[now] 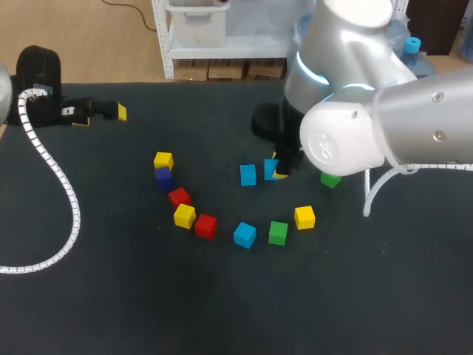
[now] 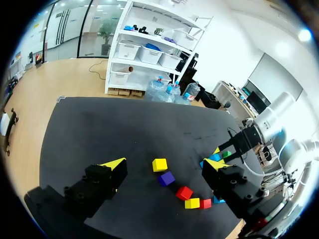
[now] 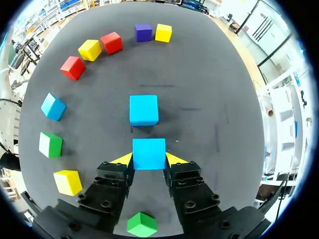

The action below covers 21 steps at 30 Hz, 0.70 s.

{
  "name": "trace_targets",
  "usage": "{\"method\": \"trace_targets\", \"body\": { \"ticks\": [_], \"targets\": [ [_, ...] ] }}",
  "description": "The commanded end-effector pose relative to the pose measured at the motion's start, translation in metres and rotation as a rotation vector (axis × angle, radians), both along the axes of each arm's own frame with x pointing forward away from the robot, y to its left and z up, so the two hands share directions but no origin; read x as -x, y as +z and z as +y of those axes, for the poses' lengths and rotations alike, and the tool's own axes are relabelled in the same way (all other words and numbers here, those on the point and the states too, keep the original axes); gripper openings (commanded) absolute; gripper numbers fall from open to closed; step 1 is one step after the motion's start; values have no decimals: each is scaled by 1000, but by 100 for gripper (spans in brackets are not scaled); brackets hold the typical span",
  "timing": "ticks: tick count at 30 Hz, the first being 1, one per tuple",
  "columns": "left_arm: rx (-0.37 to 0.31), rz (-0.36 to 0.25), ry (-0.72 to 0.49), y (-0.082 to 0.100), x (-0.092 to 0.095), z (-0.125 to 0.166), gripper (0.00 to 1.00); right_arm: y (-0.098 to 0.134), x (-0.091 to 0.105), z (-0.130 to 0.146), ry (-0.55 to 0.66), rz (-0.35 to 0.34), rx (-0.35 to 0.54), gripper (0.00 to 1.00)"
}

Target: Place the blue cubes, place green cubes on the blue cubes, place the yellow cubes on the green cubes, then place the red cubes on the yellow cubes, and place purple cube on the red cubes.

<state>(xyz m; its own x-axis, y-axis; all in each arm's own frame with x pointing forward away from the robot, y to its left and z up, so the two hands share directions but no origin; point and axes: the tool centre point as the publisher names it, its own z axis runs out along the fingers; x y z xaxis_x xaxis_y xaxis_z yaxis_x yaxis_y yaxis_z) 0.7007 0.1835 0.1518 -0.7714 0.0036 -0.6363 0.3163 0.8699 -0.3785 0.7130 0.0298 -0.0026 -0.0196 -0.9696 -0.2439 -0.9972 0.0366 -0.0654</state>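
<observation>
My right gripper [image 3: 149,159] is shut on a blue cube [image 3: 149,154], its yellow tips pressing two opposite sides. A second blue cube [image 3: 143,110] lies just ahead of it. In the head view the held blue cube [image 1: 269,169] sits beside that second one [image 1: 247,174], with my right gripper [image 1: 278,167] on it. A third blue cube [image 1: 244,234] lies nearer the front. My left gripper [image 2: 164,167] is open and holds nothing, at the table's far left [image 1: 117,112].
Loose cubes form an arc: yellow [image 1: 163,160], purple [image 1: 164,177], red [image 1: 179,197], yellow [image 1: 184,215], red [image 1: 205,225], blue, green [image 1: 278,233], yellow [image 1: 304,217]. Another green cube [image 1: 330,179] lies under my right arm. A white cable [image 1: 66,200] trails over the left side.
</observation>
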Motion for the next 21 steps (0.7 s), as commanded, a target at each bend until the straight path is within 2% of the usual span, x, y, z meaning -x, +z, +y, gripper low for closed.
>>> {"method": "trace_targets", "body": {
  "ticks": [1, 21],
  "targets": [
    [6, -4, -3, -1, 0, 1, 100, 0, 3, -1, -5, -1, 2, 0],
    [6, -4, -3, -1, 0, 1, 100, 0, 10, 0, -5, 0, -5, 0]
  ]
}}
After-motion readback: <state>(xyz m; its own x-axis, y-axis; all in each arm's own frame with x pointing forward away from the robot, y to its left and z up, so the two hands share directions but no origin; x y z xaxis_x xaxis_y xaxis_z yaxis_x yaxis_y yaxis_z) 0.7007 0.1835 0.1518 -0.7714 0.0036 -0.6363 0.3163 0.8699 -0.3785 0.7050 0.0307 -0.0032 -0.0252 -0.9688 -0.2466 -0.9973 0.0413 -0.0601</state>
